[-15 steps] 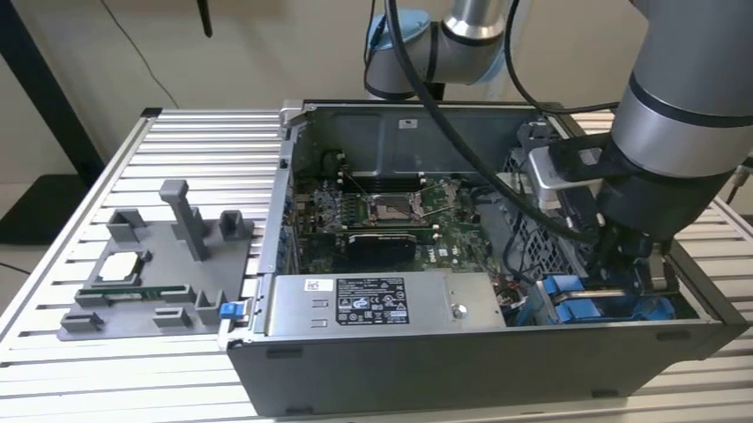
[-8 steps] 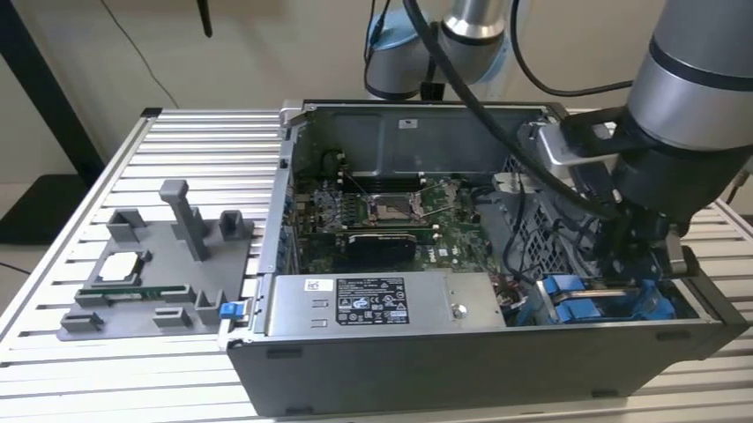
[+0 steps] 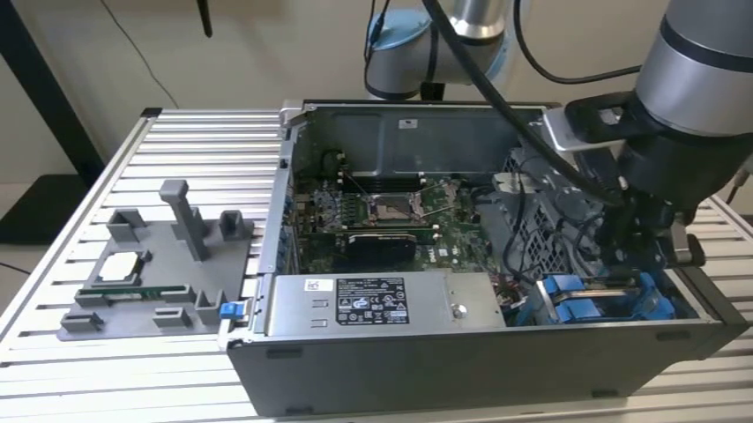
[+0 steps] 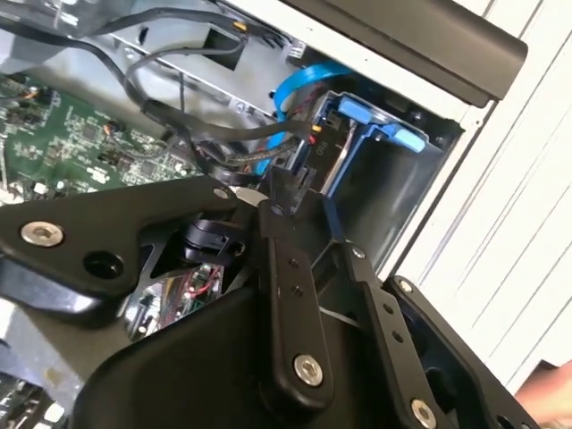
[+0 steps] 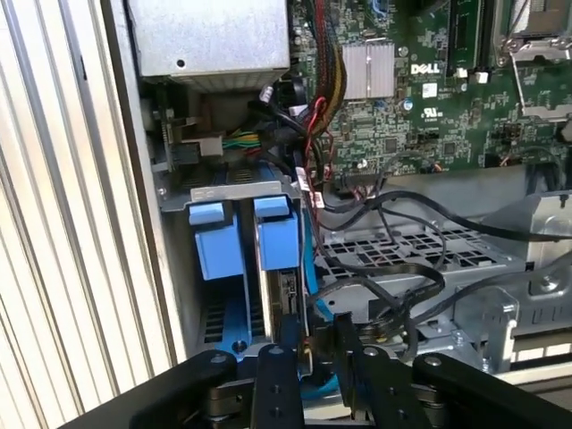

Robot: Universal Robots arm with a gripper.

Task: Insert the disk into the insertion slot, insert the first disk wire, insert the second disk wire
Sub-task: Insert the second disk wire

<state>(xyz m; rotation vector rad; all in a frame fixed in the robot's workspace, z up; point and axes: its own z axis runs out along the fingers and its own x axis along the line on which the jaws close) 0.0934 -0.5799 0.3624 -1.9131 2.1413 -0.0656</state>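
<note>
Starting with the exterior view: finds the gripper [image 3: 644,264] low inside the open computer case [image 3: 389,370], at the corner on the exterior view's right. Hangs right over the disk [image 3: 588,304], whose blue carrier sits in the insertion slot [image 3: 641,295] of the drive cage, beside the power-supply box [image 3: 376,304]. Has the case on a slatted counter [image 3: 70,370], near a grey fixture [image 3: 153,264].

Moving to the second wrist view: shows the fingers [image 4: 284,259] drawn close together, seemingly pinching a black wire connector [image 4: 304,165] at the disk's end, just beside the blue carrier tab [image 4: 380,121].

Turning to the first wrist view: places the disk [image 5: 279,241] on edge in the slot, next to the other blue-fronted drive [image 5: 214,246], with a blue cable [image 5: 310,268] and black wires [image 5: 393,277] alongside.

Judging by build: probably dense and stiff, yet fragile to knocks; best taken by the plastic carrier's edges, never by the label face or pins. Likely a light connector on a springy wire, so better held by the plug body.
</note>
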